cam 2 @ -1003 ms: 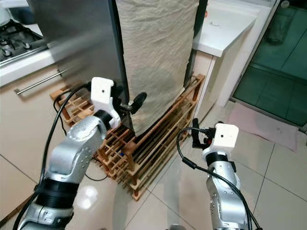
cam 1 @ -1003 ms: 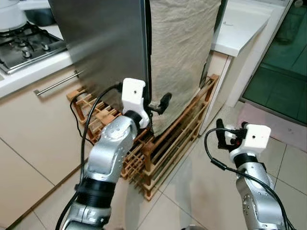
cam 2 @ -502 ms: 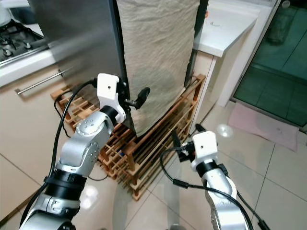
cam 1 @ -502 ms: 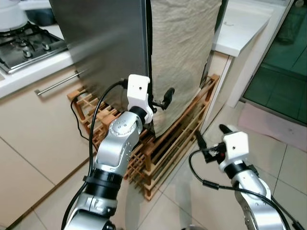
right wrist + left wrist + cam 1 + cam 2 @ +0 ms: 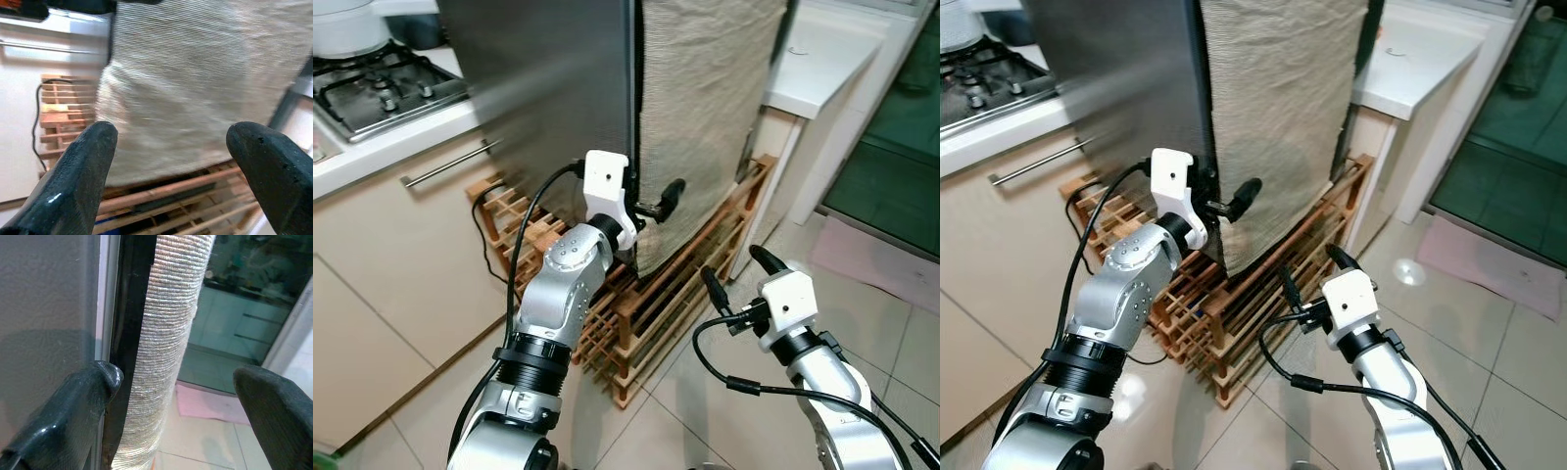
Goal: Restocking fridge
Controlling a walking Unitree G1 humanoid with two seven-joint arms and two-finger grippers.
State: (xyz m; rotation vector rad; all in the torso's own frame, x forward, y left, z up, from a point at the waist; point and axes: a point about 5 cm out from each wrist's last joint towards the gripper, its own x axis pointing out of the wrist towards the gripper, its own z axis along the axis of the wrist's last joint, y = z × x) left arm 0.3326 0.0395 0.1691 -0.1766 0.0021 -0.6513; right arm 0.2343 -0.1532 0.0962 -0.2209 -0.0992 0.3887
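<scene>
Fridge (image 5: 548, 88): steel door, standing on a wooden rack (image 5: 636, 294) on the floor, beside the bench (image 5: 382, 127)
Cloth (image 5: 705, 108): beige, hangs down the fridge's side
Left gripper (image 5: 651, 201): fingers spread, one at the door's edge (dark seam), the other out by the cloth
Right gripper (image 5: 734, 279): fingers apart, low before the rack
Hob (image 5: 372, 93): on the bench
</scene>
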